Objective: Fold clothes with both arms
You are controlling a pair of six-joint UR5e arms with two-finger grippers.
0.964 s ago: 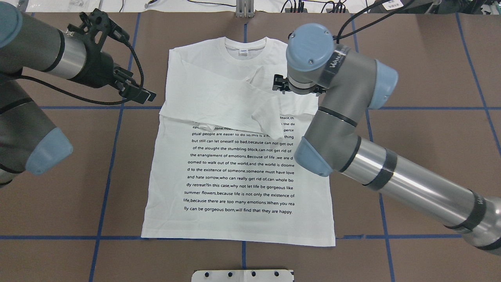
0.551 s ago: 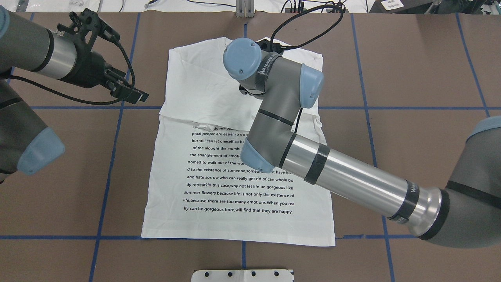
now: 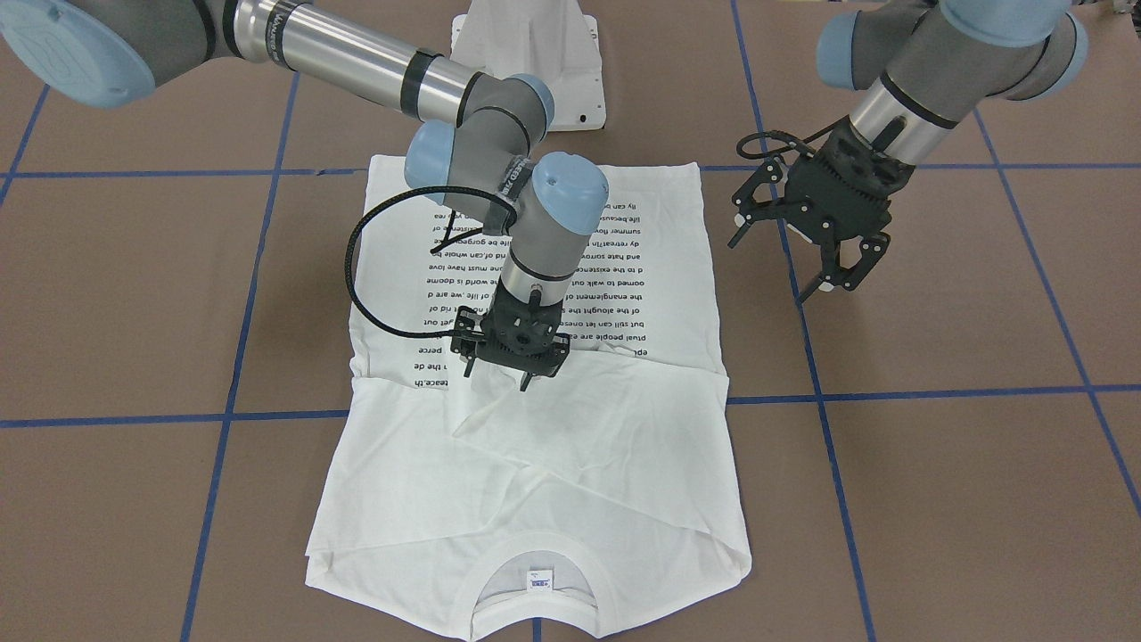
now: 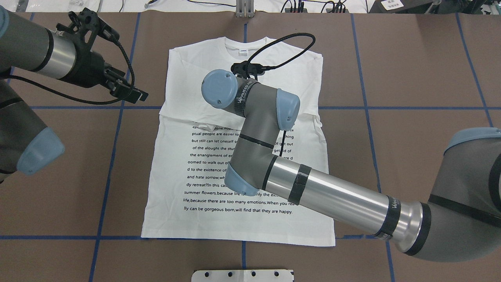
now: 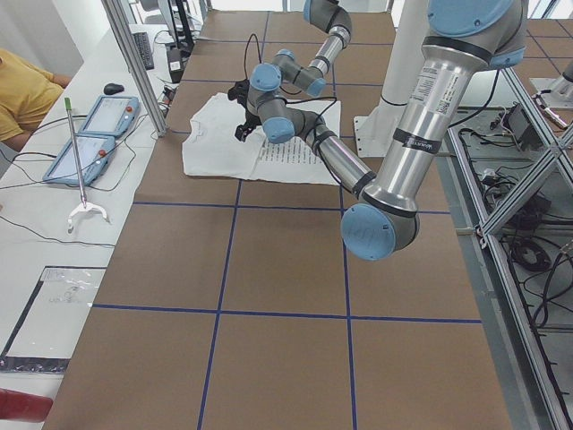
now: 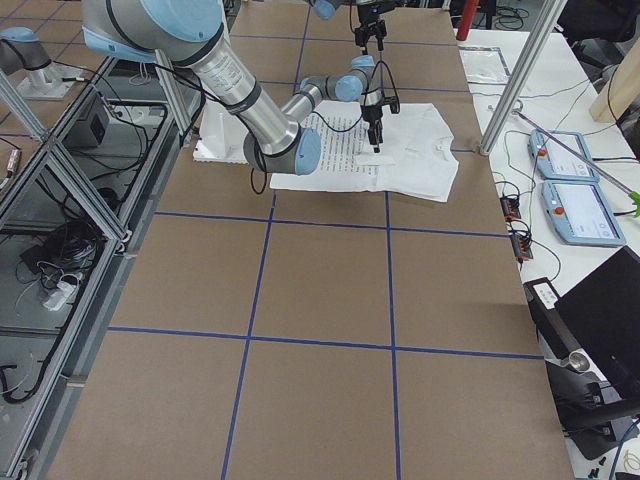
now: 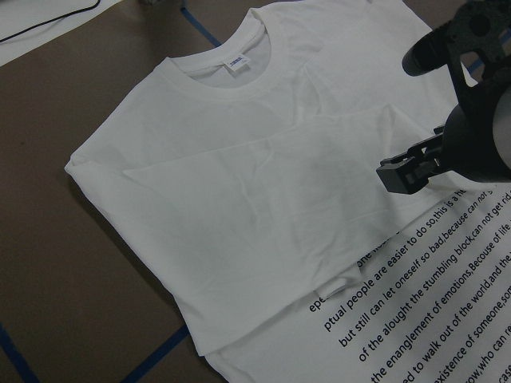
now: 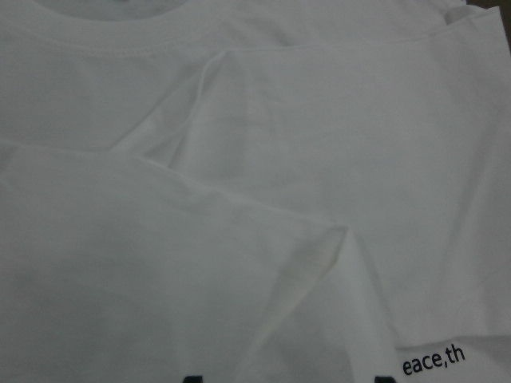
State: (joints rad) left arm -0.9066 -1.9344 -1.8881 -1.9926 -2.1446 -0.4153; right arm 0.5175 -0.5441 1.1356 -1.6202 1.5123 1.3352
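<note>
Both sleeves (image 7: 263, 199) (prob.) across shirt (image 4: 164, 196) chest

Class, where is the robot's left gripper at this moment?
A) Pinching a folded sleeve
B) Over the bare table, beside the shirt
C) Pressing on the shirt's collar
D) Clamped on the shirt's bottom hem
B: the left gripper hangs open over the brown table, off the edge of the white shirt, holding nothing.

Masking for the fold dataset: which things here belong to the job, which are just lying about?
Job: white shirt; right gripper, open above it; left gripper, open beside it.
Lying about: two tablets; mouse; white hooked stick, all on the side bench.
</note>
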